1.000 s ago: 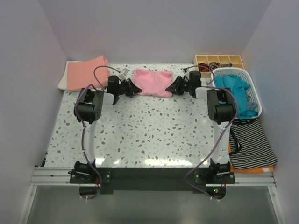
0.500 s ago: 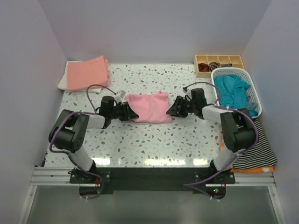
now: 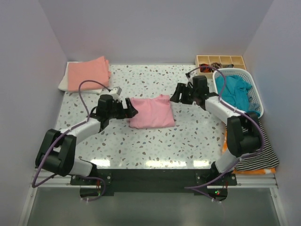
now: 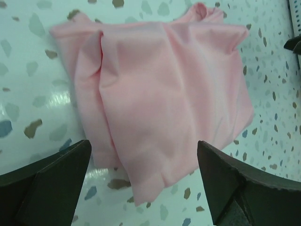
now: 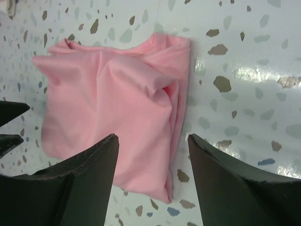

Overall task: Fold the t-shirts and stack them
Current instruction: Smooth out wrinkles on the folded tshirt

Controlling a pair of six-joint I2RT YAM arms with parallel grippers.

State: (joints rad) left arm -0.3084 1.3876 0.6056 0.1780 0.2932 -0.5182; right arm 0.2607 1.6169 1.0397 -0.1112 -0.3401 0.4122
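Speckled table (image 3: 141, 141): pink t-shirt (image 3: 151, 111) folded; my left claw (image 3: 133, 110) and right claw (image 3: 175, 95) gape empty. Likely next: regrip, stack far-left corner.

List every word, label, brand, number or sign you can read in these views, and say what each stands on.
No text can be read in any view.
The pink t-shirt is plain, and no neck label shows.
The salmon-orange t-shirt, the teal t-shirt in the white basket, the striped cloth and the wooden tray show no lettering at this size.
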